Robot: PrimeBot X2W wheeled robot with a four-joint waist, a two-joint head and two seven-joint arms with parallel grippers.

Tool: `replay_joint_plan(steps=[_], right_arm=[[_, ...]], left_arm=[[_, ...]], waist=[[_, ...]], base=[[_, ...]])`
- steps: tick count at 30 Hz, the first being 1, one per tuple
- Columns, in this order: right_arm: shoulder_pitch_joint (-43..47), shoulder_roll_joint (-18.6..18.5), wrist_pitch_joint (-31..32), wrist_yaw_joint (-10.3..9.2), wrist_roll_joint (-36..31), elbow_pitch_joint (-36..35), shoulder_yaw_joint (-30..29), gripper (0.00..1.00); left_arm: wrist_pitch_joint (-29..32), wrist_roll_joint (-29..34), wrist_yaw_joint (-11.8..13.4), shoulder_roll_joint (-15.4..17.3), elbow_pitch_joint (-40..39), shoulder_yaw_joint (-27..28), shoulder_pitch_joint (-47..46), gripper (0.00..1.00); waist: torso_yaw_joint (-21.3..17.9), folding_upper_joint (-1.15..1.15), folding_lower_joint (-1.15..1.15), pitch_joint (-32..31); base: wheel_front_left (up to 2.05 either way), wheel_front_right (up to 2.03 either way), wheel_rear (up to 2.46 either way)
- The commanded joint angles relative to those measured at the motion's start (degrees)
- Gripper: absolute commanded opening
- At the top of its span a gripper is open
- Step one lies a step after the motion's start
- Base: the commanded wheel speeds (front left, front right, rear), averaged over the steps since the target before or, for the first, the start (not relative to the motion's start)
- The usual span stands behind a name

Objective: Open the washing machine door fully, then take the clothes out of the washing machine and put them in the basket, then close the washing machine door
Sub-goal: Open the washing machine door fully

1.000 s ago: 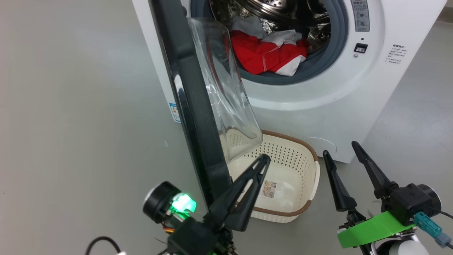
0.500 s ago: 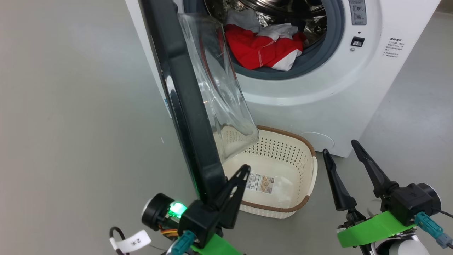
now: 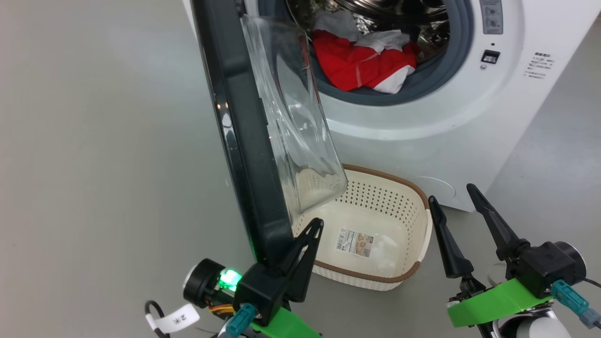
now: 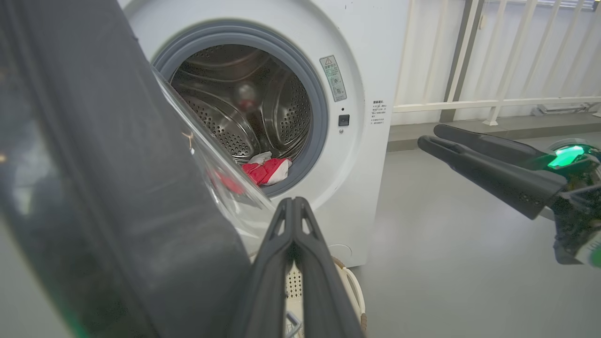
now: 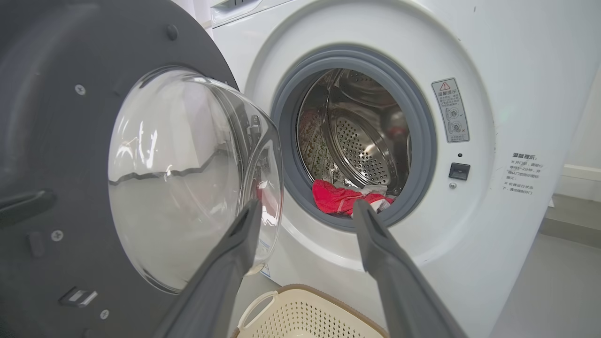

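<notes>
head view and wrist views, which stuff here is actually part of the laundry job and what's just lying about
Part of the job:
- washing machine door, standing open
- clothes, in the drum
- washing machine
- basket, on the floor in front of the machine

Just there:
- white railing, in the left wrist view
- grey floor
- white cable tag

Floor [image 3: 94, 141]: plain grey, smooth, faintly glossy.
Railing [image 4: 516, 101]: white bars, upright and slanted, along the floor's far edge.
</notes>
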Motion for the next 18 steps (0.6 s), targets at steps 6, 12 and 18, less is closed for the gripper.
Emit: replay_joint_plan(steps=[6,12,18], right_arm=[[-0.8,0.1,0.4,0.36,0.2,-1.9,1.7,1.00],[-0.4,0.1,0.6,0.36,0.4,-1.9,2.0,1.00],[-0.2,0.1,0.8,0.36,0.5,-2.0,2.2,1.00]], left_arm=[[0.2,-0.3,2.7,1.9,-1.6,4.5,-0.4,0.00],[0.7,-0.4,4.0,3.1,-2.8,5.7,0.8,0.00],[1.2,-0.6,5.3,4.4,-3.8,7.1,1.9,0.00]], waist=[[2.5,0.00,0.00,-1.0],[4.3,0.00,0.00,-1.5],[5.3,0.00,0.00,-1.5]], base=[[0.00,0.00,0.00],[0.00,0.00,0.00],[0.00,0.00,0.00]])
